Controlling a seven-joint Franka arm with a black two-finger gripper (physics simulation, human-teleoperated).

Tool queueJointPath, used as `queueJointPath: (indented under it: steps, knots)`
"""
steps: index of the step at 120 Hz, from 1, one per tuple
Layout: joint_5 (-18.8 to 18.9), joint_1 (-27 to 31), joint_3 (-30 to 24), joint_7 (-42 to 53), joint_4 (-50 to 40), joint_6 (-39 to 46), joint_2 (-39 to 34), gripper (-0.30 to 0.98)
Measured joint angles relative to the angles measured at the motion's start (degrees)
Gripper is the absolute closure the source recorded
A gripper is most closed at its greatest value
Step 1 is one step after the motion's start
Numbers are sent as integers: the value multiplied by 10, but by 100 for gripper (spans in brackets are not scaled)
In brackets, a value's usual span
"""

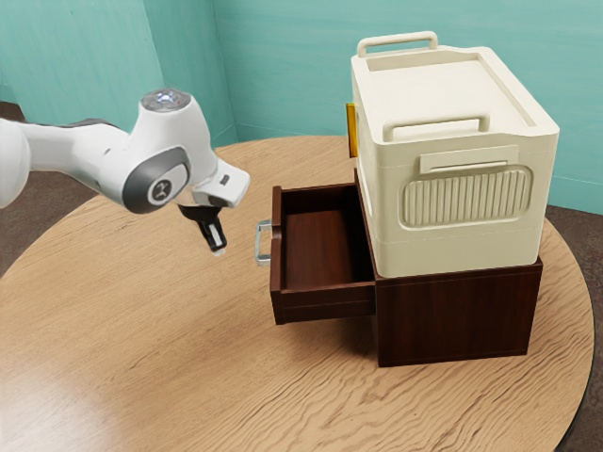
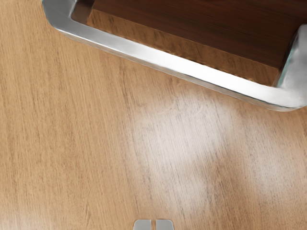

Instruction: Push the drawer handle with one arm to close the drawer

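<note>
The gripper [image 1: 220, 250] was clenched, its two tips close side by side, and it pointed down toward the table [image 1: 170, 367] with a slight tilt. It was near the silver handle [image 1: 257, 244] but apart from it, on the exterior view's left of it. This handle was on the front of the dark brown drawer [image 1: 318, 250] — the drawer stood open, pulled out from its cabinet [image 1: 457, 316] toward the arm [image 1: 85, 155]. In the wrist view, the bar of the handle ran slantwise beyond the tips, and wood of the table could be seen between. On top of the cabinet rested a cream-coloured box [image 1: 457, 250] with two raised handles — and behind them all was a teal wall [image 1: 287, 66].
</note>
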Motion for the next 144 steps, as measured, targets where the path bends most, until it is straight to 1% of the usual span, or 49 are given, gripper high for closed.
queueJointPath:
  steps: [30,77,99,144]
  knots:
    - [-1,-25,0,6,2,30,8,79]
    - [-1,-20,-5,11,4,92,42,79]
    - [3,-15,-5,11,27,117,72,79]
    - [3,-36,-7,15,34,153,88,79]
